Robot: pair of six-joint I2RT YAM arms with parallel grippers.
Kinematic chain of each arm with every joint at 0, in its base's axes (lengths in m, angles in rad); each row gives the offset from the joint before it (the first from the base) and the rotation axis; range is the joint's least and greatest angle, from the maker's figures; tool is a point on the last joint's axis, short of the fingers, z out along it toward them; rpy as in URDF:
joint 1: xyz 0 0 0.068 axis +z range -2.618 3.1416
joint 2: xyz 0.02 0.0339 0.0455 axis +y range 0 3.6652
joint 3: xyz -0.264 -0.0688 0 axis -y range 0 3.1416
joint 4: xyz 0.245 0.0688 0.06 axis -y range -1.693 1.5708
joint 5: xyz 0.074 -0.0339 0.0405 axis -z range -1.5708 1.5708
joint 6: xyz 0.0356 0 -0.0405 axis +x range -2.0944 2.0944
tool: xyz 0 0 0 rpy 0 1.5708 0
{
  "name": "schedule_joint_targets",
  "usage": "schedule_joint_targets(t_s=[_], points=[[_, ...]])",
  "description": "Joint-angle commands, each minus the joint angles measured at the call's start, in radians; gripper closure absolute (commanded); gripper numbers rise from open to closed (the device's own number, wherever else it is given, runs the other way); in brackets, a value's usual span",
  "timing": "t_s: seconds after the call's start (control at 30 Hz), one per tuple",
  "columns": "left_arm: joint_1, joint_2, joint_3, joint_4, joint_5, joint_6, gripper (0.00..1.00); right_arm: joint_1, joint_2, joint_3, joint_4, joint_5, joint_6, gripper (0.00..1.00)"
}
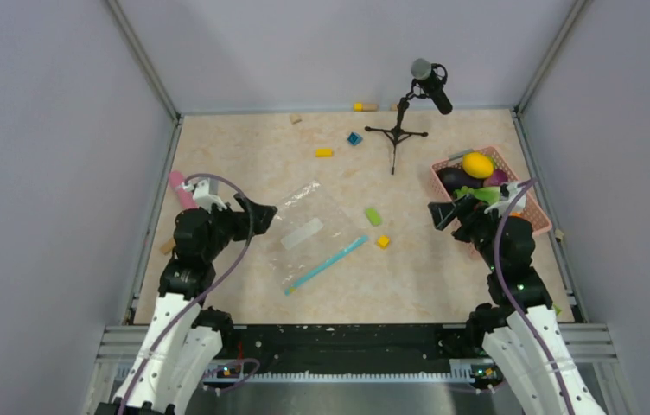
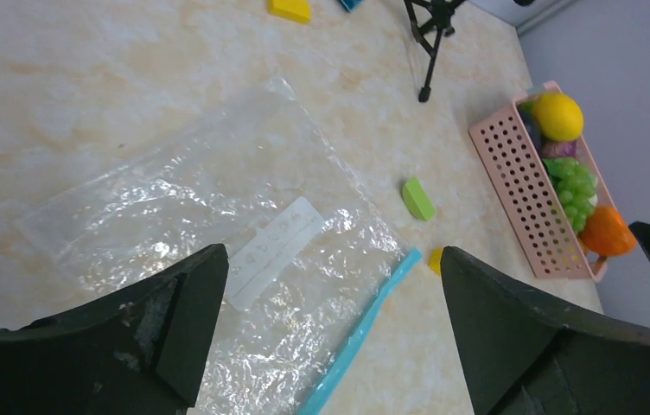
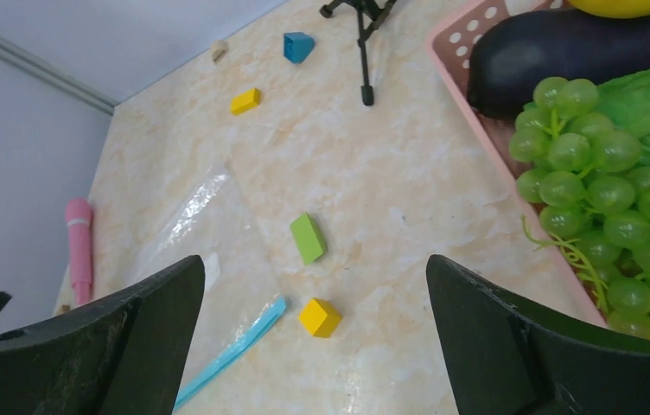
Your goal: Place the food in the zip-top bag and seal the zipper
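The clear zip-top bag [image 1: 309,232] lies flat mid-table with a white label [image 2: 274,251] and its teal zipper [image 1: 326,264] along the near right edge. The food sits in a pink basket [image 1: 516,173] at the right: yellow lemon [image 1: 477,164], dark eggplant [image 1: 453,180], a magenta piece [image 1: 496,177], green grapes [image 3: 598,173] and an orange [image 2: 607,232]. My left gripper [image 1: 261,214] is open and empty above the bag's left edge. My right gripper [image 1: 442,213] is open and empty just left of the basket.
A microphone on a small tripod [image 1: 399,130] stands behind the bag. Small blocks lie about: green [image 1: 373,216], yellow [image 1: 324,153], blue [image 1: 354,138]. A pink cylinder [image 1: 181,188] lies by the left wall. Grey walls close three sides.
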Motion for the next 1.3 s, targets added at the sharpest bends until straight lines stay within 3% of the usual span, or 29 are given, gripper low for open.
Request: schedule_joint_targets(t_s=[0.0,0.1,0.17,0.3,0.5,0.63,1.0,1.13,1.27], points=[[-0.017,0.104,-0.010,0.155,0.175,0.013,0.02,-0.006,-0.014,-0.008,0.147,-0.130,0.012,0.01],[-0.093,0.195,-0.013,0.215,0.166,0.012,0.02,-0.006,-0.044,-0.066,0.229,-0.182,0.020,0.01],[-0.209,0.270,0.015,0.190,0.086,0.050,0.02,-0.006,-0.061,-0.096,0.252,-0.209,0.005,0.01],[-0.389,0.393,0.093,0.050,-0.102,0.088,0.02,-0.006,-0.061,-0.088,0.230,-0.263,-0.013,0.01],[-0.562,0.540,0.134,-0.122,-0.276,0.070,0.05,-0.007,0.021,-0.062,0.215,-0.341,0.001,0.01],[-0.663,0.629,0.185,-0.240,-0.436,0.054,0.07,-0.006,0.068,-0.094,0.303,-0.431,0.012,0.02],[-0.723,0.842,0.260,-0.174,-0.361,0.122,0.08,-0.006,0.053,-0.126,0.338,-0.472,0.018,0.05],[-0.723,0.908,0.287,-0.183,-0.371,0.115,0.17,-0.005,0.021,-0.127,0.331,-0.472,0.018,0.05],[-0.723,0.933,0.297,-0.174,-0.369,0.102,0.50,-0.006,-0.004,-0.132,0.329,-0.468,0.019,0.05]])
